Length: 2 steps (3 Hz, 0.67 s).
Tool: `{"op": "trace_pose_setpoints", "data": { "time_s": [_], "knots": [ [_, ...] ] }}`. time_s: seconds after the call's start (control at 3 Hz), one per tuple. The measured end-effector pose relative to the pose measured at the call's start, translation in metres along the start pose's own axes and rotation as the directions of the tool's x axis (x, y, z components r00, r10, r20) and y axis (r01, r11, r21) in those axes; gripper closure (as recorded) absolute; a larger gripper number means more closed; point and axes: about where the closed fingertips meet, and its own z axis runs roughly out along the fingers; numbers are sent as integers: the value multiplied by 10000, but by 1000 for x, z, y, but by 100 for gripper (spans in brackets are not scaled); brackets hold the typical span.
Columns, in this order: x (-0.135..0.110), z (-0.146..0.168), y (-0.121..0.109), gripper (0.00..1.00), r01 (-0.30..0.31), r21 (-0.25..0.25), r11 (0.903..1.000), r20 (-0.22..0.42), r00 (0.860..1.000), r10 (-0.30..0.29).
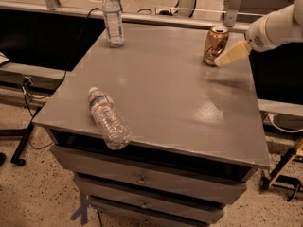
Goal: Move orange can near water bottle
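You had the water bottle (108, 118) lying on its side at the table's (165, 103) front-left edge. The orange can (216, 45) stood upright, far right rear. Your gripper (232, 55) hung just beside it, and its opening could not be told.
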Motion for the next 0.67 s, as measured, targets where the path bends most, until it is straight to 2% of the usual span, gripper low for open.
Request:
{"op": "trace_pose_setpoints", "data": {
  "time_s": [0.33,0.67],
  "knots": [
    [-6,29,9,0,-724,-481,9962,382,9965,742],
    [-15,50,25,16,-1241,-1187,9851,742,9883,1335]
  ]
}}
